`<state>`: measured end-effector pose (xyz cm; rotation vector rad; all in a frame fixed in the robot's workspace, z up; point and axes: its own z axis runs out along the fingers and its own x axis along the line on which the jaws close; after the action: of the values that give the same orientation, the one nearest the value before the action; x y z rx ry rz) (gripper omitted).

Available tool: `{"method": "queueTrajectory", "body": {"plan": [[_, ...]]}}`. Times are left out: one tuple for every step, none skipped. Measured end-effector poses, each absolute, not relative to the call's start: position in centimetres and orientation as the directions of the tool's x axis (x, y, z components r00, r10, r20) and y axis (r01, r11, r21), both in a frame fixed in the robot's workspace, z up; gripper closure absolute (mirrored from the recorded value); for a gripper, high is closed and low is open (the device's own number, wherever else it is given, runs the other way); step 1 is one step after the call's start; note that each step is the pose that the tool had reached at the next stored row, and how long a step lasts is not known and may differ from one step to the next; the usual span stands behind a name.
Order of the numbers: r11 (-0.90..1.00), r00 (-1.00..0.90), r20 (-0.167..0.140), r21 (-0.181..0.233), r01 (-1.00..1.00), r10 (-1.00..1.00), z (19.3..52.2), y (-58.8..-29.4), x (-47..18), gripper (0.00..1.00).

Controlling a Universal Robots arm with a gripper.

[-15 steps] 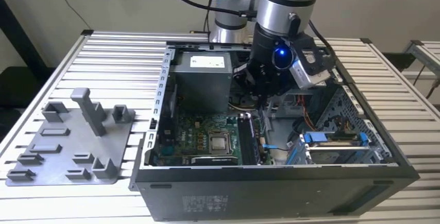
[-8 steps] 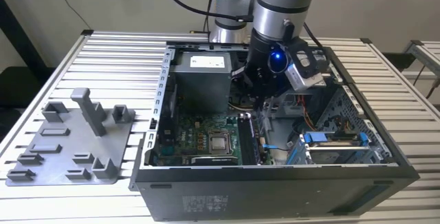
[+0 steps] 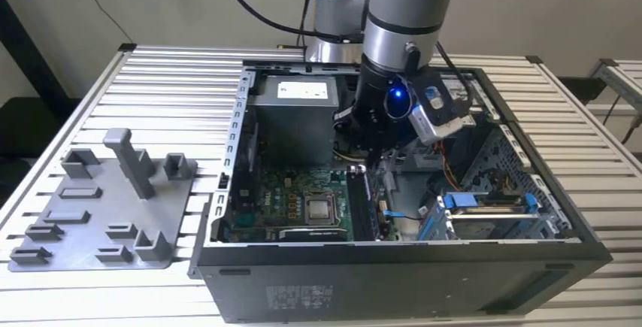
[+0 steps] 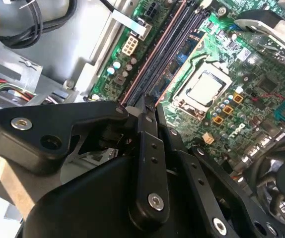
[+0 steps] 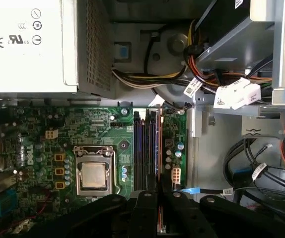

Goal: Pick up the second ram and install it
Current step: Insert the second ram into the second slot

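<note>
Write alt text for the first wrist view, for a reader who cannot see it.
The black gripper hangs inside an open computer case, its fingers close together over the row of memory slots on the green motherboard. Beside the slots sits the silver processor socket; a pale power supply and bundled cables lie beyond.

A lab or workshop; an open computer case (image 3: 401, 267) lies on a slatted aluminium bench (image 3: 171, 79); a grey fixture tray (image 3: 101, 207) sits beside it.
</note>
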<state>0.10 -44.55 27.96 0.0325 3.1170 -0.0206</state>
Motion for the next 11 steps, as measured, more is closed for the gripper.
{"method": "queueTrajectory", "body": {"plan": [[1.000, -0.999, -0.025, -0.013, 0.021, 0.021, 27.8, -44.6, 0.0, 0.86], [1.000, -0.999, -0.024, -0.013, 0.021, 0.021, 27.6, -44.6, 0.0, 0.86], [1.000, -0.999, -0.025, -0.013, 0.021, 0.021, 27.4, -44.6, -0.1, 0.86], [1.000, -0.999, -0.024, -0.013, 0.023, 0.023, 27.2, -44.7, -0.1, 0.86], [1.000, -0.999, -0.024, -0.013, 0.025, 0.025, 27.1, -44.8, -0.2, 0.86], [1.000, -0.999, -0.024, -0.013, 0.028, 0.028, 26.9, -44.9, -0.2, 0.86], [0.999, -0.999, -0.025, -0.013, 0.032, 0.032, 26.7, -45.0, -0.2, 0.86], [0.999, -0.999, -0.024, -0.013, 0.036, 0.036, 26.5, -45.0, -0.2, 0.86], [0.999, -0.999, -0.024, -0.013, 0.039, 0.039, 26.3, -45.1, -0.2, 0.86], [0.999, -0.999, -0.023, -0.013, 0.041, 0.040, 26.2, -45.2, -0.2, 0.86], [0.999, -0.999, -0.023, -0.013, 0.043, 0.042, 26.1, -45.4, -0.2, 0.86]]}}
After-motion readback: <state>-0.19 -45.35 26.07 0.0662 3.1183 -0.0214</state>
